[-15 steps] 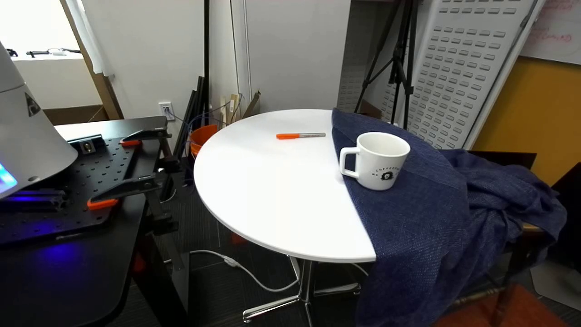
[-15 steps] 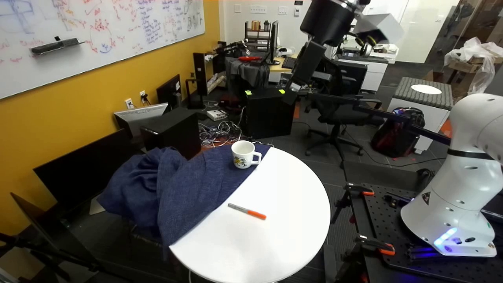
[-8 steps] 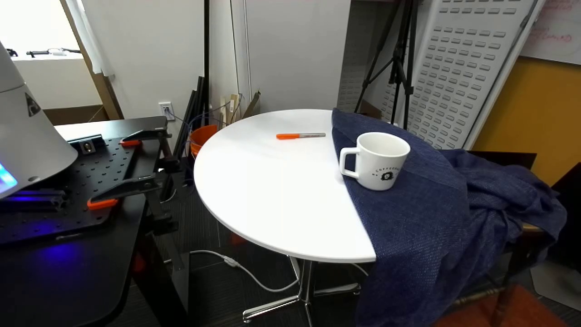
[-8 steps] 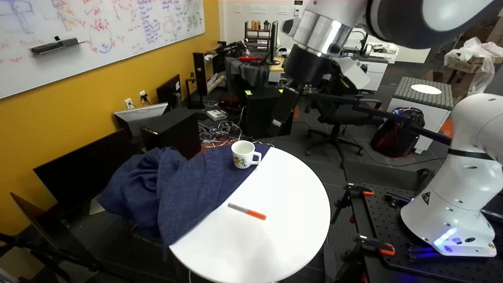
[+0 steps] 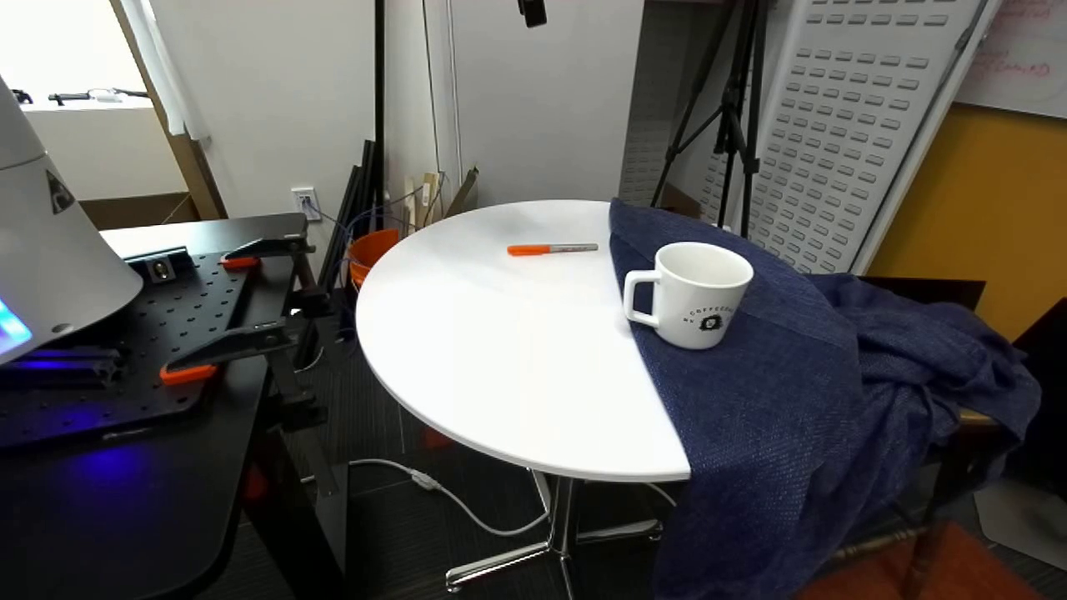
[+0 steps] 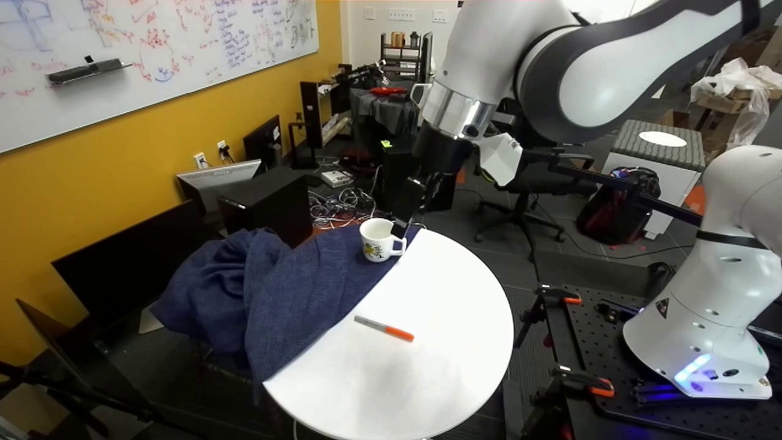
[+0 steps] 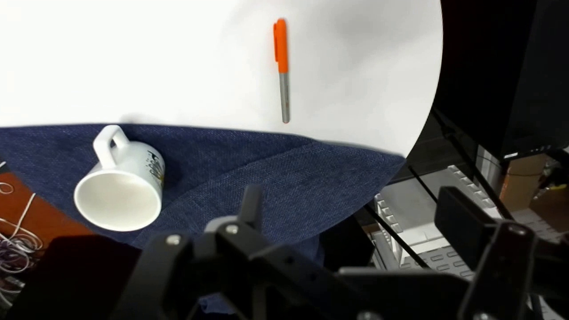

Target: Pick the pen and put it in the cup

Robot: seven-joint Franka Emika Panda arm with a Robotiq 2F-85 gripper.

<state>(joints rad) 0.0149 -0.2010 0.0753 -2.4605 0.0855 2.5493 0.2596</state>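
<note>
The pen, with an orange cap and a grey body, lies on the white table. It shows in both exterior views [image 5: 552, 249] [image 6: 383, 329] and in the wrist view [image 7: 283, 71]. The cup, a white mug with a side handle and a dark logo, stands upright on the blue cloth in both exterior views [image 5: 698, 304] [image 6: 374, 244]. In the wrist view the mug [image 7: 120, 195] is at the left. My gripper [image 7: 355, 213] is open and empty, its fingers wide apart. In an exterior view the gripper [image 6: 404, 214] hangs above the table, overlapping the mug's handle in the picture.
The round white table [image 5: 500, 358] is partly covered by a dark blue cloth [image 5: 767, 383], which hangs over its edge. The robot's black bench [image 6: 586, 366] with orange-tipped clamps stands beside the table. A black tripod [image 5: 733, 125] stands behind the table.
The arm has swung into view and down toward the table, moving left in an exterior view. The gripper's tip now shows at the top of an exterior view. The pen and mug have not moved.
</note>
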